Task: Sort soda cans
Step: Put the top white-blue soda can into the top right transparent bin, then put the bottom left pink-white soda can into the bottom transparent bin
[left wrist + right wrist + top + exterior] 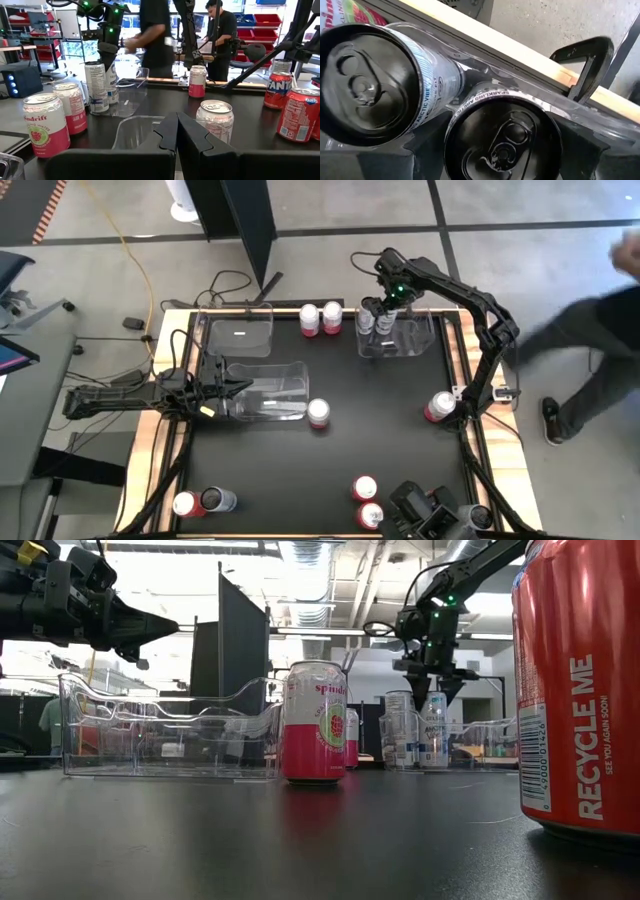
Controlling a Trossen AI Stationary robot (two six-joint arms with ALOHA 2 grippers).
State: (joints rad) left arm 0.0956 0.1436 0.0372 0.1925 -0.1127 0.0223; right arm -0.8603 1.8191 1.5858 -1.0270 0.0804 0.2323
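Two silver soda cans [366, 322] [386, 326] stand upright in a clear bin [415, 340] at the far right of the table. My right gripper [376, 308] points down over them, open. Its fingers [422, 145] stand on either side of the top of one can [502, 137]; the other can [370, 85] is beside it. Pink-and-white cans stand at the far edge [310, 318] [332, 315] and mid-table [319, 412]. Red cans [365, 487] stand near the front. My left gripper [176, 135] is shut and level at the left, over another clear bin [270, 392].
A third clear bin [240, 332] sits at the far left. A can [440, 406] stands by the right arm's base, and two more [185, 502] [218, 500] at the near left corner. A person [590, 350] moves beside the table's right edge.
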